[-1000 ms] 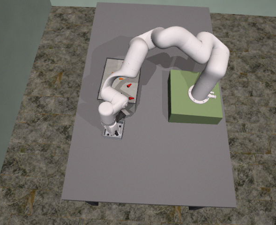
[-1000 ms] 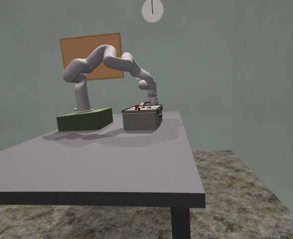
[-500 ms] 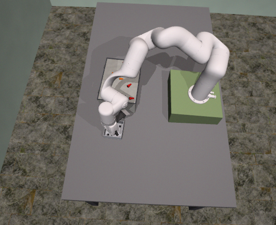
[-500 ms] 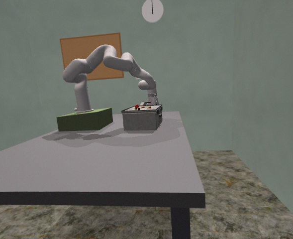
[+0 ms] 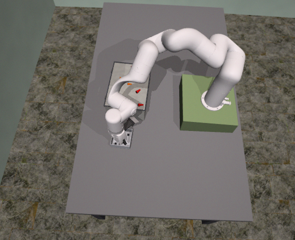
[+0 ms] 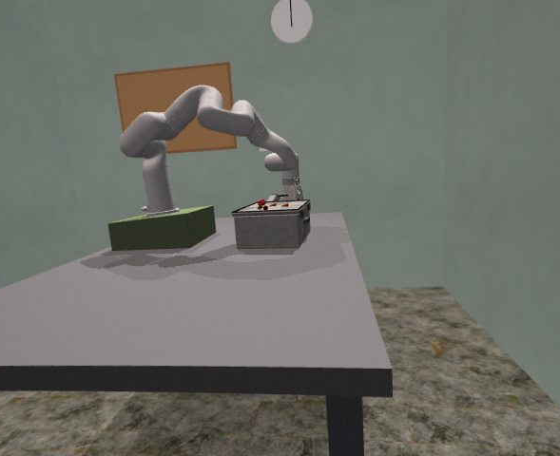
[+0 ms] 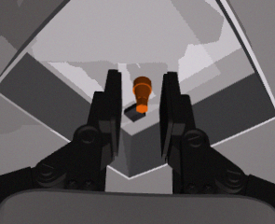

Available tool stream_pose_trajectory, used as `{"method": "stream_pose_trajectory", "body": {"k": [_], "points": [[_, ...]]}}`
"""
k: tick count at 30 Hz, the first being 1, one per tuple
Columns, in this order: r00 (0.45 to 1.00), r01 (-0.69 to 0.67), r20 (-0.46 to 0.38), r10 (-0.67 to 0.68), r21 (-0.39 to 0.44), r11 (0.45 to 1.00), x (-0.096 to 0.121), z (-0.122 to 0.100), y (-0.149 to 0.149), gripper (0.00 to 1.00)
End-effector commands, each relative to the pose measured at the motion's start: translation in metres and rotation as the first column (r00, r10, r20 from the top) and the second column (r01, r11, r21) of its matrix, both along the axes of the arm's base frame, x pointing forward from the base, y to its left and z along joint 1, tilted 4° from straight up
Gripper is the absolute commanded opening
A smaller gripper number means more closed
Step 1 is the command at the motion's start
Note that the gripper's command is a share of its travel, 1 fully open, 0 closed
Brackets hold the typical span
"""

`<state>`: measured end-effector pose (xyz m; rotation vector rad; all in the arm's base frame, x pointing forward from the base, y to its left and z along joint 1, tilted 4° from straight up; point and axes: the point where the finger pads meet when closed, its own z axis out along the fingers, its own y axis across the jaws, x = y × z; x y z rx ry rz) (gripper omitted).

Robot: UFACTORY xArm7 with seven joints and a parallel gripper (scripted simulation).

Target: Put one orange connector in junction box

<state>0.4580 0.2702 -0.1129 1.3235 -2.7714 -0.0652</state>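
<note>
Fingers of my gripper (image 7: 141,112) stand apart, a gap on each side of the orange connector (image 7: 141,93), so nothing is clamped. I see the connector between them but touching neither, over the inside of the steel box (image 7: 245,108); whether it is below the rim I cannot tell. Its long axis runs along the fingers, rounded end pointing away from the gripper toward the box floor. I can read no writing anywhere. From above, the gripper (image 5: 121,139) sits over the box (image 5: 111,145), just beside the tool case (image 5: 110,85).
</note>
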Motion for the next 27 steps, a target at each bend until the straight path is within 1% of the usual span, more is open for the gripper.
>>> {"method": "stream_pose_trajectory", "body": {"k": [1,16,18,21,23,25,27], "points": [[1.000,0.000,0.004,0.000,0.002,1.000,0.002,0.002,0.001,0.26],[1.000,0.000,0.004,0.000,0.002,1.000,0.002,0.002,0.001,0.26],[1.000,0.000,0.004,0.000,0.002,1.000,0.002,0.005,0.001,0.26],[1.000,0.000,0.004,0.000,0.002,1.000,0.003,0.021,0.001,0.26],[1.000,0.000,0.004,0.000,0.002,1.000,0.003,0.021,0.001,0.26],[1.000,0.000,0.004,0.000,0.002,1.000,0.005,0.041,0.001,0.26],[1.000,0.000,0.004,0.000,0.002,1.000,0.007,0.068,0.000,0.26]]}}
